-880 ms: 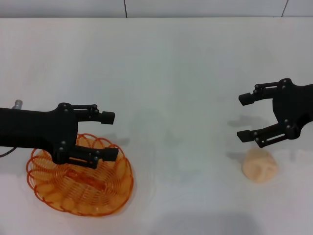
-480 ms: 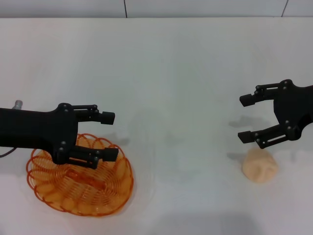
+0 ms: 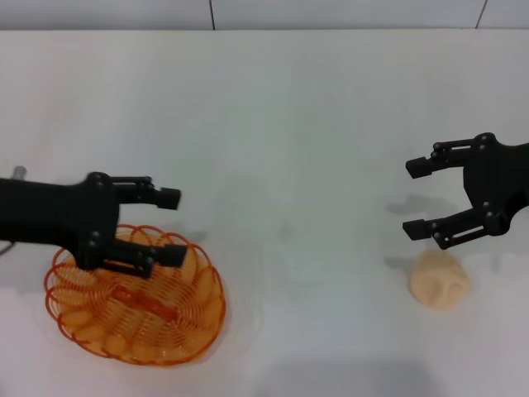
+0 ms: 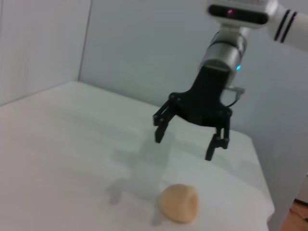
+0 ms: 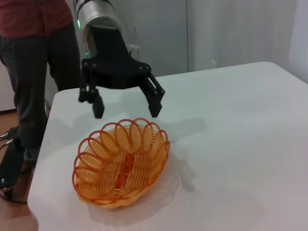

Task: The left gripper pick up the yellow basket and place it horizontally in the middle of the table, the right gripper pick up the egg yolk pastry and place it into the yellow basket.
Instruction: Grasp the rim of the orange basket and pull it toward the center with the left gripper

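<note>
Basket (image 3: 136, 304) unheld at table's (image 3: 289, 124) left; left gripper (image 3: 169, 225) spread above its rim for grab. Right gripper (image 3: 419, 198) spread over pastry (image 3: 439, 279) (waiting, likely).

White table (image 3: 314, 124): yellow basket (image 3: 136, 302), egg yolk pastry (image 3: 440, 281).

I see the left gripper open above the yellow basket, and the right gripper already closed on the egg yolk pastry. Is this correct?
Not quite. The right gripper is open and holds nothing; the egg yolk pastry lies on the table below it, as the left wrist view shows. The left gripper is indeed open above the yellow basket.
</note>
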Controlling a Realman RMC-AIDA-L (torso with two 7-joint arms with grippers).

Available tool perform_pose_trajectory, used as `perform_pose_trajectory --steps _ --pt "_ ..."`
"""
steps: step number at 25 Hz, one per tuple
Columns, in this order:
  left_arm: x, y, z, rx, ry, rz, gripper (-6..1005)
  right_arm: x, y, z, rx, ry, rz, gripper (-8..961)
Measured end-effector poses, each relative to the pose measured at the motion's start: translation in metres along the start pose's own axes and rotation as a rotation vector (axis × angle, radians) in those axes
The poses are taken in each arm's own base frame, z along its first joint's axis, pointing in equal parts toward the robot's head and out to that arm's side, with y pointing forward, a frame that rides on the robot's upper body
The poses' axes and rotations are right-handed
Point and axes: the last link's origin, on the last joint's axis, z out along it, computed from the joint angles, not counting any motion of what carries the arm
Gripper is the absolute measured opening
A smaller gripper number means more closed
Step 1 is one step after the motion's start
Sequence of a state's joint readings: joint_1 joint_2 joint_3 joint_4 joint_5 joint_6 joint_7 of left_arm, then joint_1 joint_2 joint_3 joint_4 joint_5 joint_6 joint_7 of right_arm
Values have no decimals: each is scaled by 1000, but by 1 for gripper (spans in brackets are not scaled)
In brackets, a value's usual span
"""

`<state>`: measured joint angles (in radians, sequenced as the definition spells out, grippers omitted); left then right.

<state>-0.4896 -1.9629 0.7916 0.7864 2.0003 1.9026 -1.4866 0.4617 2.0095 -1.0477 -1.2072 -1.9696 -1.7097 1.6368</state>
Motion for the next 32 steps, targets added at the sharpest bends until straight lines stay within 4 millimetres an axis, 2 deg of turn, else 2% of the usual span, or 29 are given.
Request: perform_pose_trajectory --steps 7,14,20,24,32 --pt "21 -18 -20 80 -199 -162 878 0 0 -1 5 -7 2 859" --pt "37 -35 -27 213 -452 -344 878 -4 -1 -1 8 -12 -2 858" --pt "41 -34 -26 252 -625 -458 877 -6 -2 -1 11 -15 -7 858" --pt "37 -34 -25 286 -736 -520 877 -7 -3 -2 17 -22 -7 858" --pt "32 -33 -34 324 -794 -560 876 -5 -2 -2 20 -28 2 858"
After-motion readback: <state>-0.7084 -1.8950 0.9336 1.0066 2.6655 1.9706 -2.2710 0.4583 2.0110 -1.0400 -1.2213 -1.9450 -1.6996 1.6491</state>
